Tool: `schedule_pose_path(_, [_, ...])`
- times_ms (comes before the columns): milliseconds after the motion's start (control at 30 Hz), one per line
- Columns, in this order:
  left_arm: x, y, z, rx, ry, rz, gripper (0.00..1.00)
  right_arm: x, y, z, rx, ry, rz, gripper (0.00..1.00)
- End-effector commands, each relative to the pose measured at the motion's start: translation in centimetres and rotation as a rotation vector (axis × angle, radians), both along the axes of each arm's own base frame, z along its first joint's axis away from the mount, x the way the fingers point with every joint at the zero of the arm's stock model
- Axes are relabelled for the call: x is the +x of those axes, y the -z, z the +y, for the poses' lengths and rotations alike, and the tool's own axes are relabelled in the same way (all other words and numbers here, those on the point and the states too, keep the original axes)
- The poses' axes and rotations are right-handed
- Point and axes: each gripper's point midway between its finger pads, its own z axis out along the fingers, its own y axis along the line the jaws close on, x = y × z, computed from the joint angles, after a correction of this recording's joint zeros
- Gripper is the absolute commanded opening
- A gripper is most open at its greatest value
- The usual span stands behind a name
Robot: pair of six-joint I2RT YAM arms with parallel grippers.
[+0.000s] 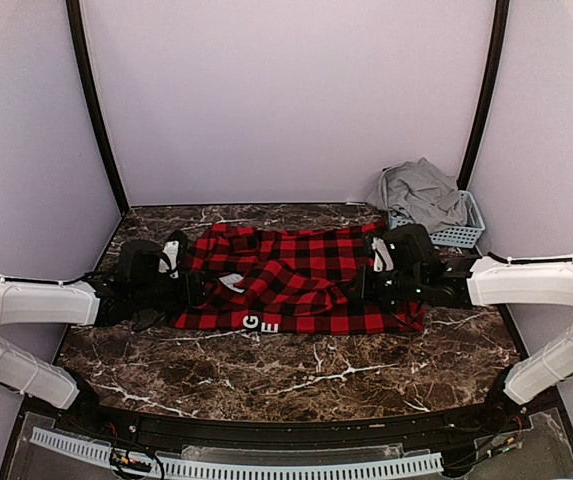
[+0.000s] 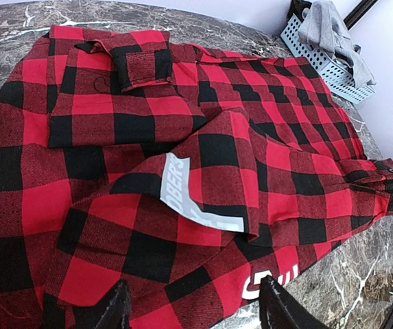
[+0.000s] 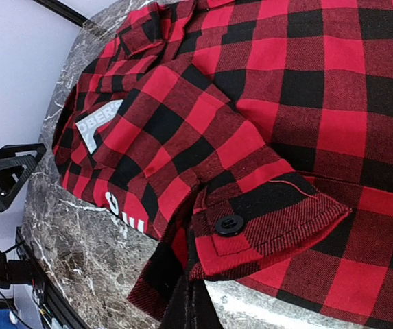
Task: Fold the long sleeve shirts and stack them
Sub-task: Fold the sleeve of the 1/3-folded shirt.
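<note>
A pale blue slatted plastic basket [image 1: 460, 234] stands at the far right corner of the dark marble counter [image 1: 296, 375], against the back wall. A plain grey shirt [image 1: 421, 190] is bunched loosely in it, heaped above the rim and hanging over its left side.

The red-and-black check shirt [image 1: 306, 265] lies on the counter between the two arms, left of the basket and apart from it. It is spread wide but rumpled, with one panel folded back across its middle. White block letters [image 1: 261, 323] show along its near hem, and a grey printed label [image 2: 182, 192] shows on the turned-back flap.

Both arms reach inward low over the counter, forearms nearly level, from opposite sides. The left hand [image 2: 199, 314] sits at the shirt's left edge. Its two dark fingers stand well apart, and the near hem lies flat in the gap between them, not gripped.

The right hand [image 3: 186, 305] is at the shirt's right edge with its fingers closed together. In the right wrist view, cloth gathers right at the closed tips. A sleeve cuff [image 3: 265, 229] with a black button [image 3: 229, 224] is raised just above the marble there, so the hand appears to pinch the shirt beside that cuff.
</note>
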Motion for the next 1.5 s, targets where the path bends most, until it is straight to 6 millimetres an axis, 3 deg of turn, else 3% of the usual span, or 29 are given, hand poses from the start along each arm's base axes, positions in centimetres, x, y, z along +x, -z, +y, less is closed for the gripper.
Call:
schedule_pose_path(0, [0.4,-0.6,-0.1,0.023,0.0,-0.014,0.62,0.5,0.6,-2.3,-0.115,0.041,-0.021,0.0])
schedule_pose_path(300, [0.5,-0.6,-0.1,0.027,-0.004,-0.009,0.62,1.4,4.4,-8.2,-0.314,0.105,0.034,0.0])
schedule_pose_path(467, [0.6,-0.5,-0.2,0.033,0.0,-0.002,0.62,1.8,6.5,-10.2,-0.382,0.105,0.073,0.0])
schedule_pose_path(700, [0.7,-0.3,-0.3,0.05,0.01,0.002,0.62,1.4,8.7,-11.7,-0.429,0.095,0.126,0.0])
schedule_pose_path(1200, [0.6,1.4,-0.5,0.073,0.028,0.042,0.62,1.7,10.4,-14.1,-0.519,0.113,0.159,0.0])
schedule_pose_path(1333, [0.6,1.8,-0.8,0.078,0.043,0.048,0.62,2.3,9.3,-14.6,-0.542,0.139,0.134,0.19])
schedule_pose_path(1467, [0.7,2.7,-1.3,0.084,0.065,0.067,0.63,3.1,6.7,-15.0,-0.553,0.169,0.074,0.38])
